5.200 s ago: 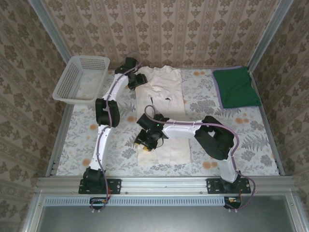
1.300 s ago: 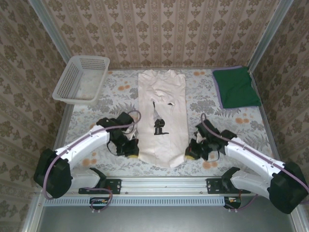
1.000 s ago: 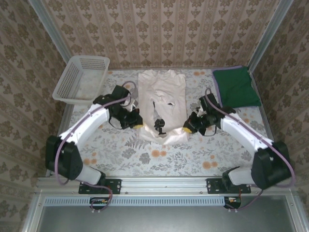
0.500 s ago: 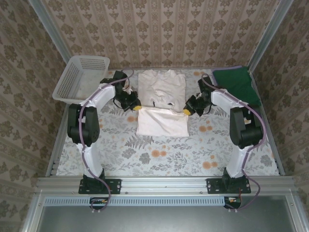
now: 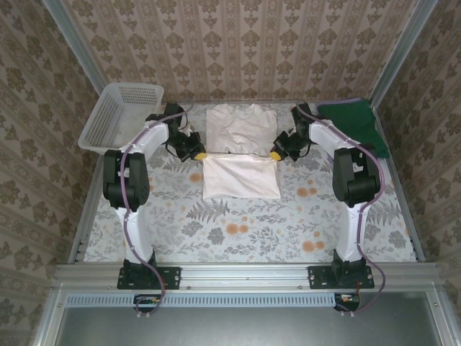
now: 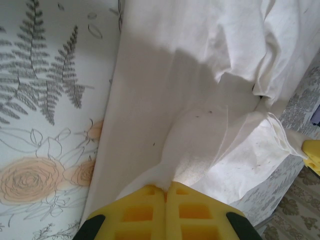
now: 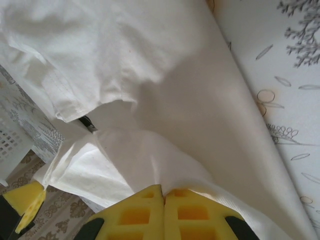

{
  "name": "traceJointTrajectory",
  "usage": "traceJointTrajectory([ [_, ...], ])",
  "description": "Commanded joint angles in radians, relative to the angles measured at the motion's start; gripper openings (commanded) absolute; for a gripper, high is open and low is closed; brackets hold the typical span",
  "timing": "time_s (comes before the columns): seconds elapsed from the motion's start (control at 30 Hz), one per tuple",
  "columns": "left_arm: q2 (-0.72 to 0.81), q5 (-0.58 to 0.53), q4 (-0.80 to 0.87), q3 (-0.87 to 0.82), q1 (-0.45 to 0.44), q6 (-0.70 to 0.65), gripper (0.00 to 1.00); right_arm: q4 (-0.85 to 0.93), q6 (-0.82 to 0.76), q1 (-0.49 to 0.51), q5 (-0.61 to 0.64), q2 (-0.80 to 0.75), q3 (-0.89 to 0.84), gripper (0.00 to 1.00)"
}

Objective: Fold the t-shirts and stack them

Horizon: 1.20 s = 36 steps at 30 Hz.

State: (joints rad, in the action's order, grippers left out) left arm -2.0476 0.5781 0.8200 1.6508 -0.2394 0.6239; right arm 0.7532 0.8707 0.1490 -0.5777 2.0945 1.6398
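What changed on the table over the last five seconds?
The left gripper and right gripper took the cream-white t-shirt by its near hem corners and carried them away from the bases, folding it over. The dark green t-shirt and white mesh basket stayed put.

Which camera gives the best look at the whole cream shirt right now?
The top external view: the cream shirt lies whole there, partly folded. The left wrist view gives a close patch pinched by the left gripper; the right wrist view, another pinched by the right gripper.
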Motion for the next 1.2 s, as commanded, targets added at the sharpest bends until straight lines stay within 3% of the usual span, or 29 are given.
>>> traceJointTrajectory([
  [0.0, -0.029, 0.001, 0.028, 0.068, 0.012, -0.03, 0.0, 0.062, -0.011, -0.015, -0.007, 0.016, 0.042, 0.0],
  [0.23, -0.146, -0.01, 0.095, 0.186, 0.014, -0.05, 0.01, 0.126, -0.027, -0.021, 0.013, 0.117, 0.151, 0.01],
  [0.37, -0.178, -0.046, 0.094, 0.205, 0.023, -0.045, 0.04, 0.161, -0.031, -0.021, 0.023, 0.176, 0.227, 0.09],
  [0.47, -0.224, -0.055, 0.139, 0.281, 0.023, -0.049, 0.22, 0.211, -0.037, -0.023, 0.03, 0.213, 0.298, 0.32],
  [0.57, -0.219, -0.062, 0.144, 0.336, 0.025, -0.055, 0.29, 0.224, -0.057, -0.029, 0.044, 0.189, 0.336, 0.47],
  [0.7, -0.125, -0.075, 0.138, 0.308, 0.028, -0.08, 0.48, 0.14, -0.071, -0.049, 0.036, 0.031, 0.207, 0.54],
  [0.8, 0.006, -0.096, 0.099, 0.17, 0.021, -0.089, 0.57, 0.074, -0.095, -0.042, 0.03, -0.118, 0.034, 0.57],
  [0.87, 0.088, -0.086, 0.063, 0.064, -0.006, -0.09, 0.57, 0.014, -0.099, -0.019, 0.02, -0.211, -0.094, 0.56],
  [0.93, 0.135, -0.056, 0.048, -0.015, -0.048, -0.101, 0.51, -0.066, -0.085, 0.019, 0.013, -0.291, -0.22, 0.52],
  [1.07, 0.147, 0.013, 0.034, -0.12, -0.147, -0.091, 0.26, -0.191, -0.008, 0.091, -0.002, -0.347, -0.379, 0.35],
  [1.17, 0.152, 0.0, -0.024, -0.212, -0.181, -0.068, 0.26, -0.265, 0.024, 0.132, 0.004, -0.328, -0.434, 0.3],
])
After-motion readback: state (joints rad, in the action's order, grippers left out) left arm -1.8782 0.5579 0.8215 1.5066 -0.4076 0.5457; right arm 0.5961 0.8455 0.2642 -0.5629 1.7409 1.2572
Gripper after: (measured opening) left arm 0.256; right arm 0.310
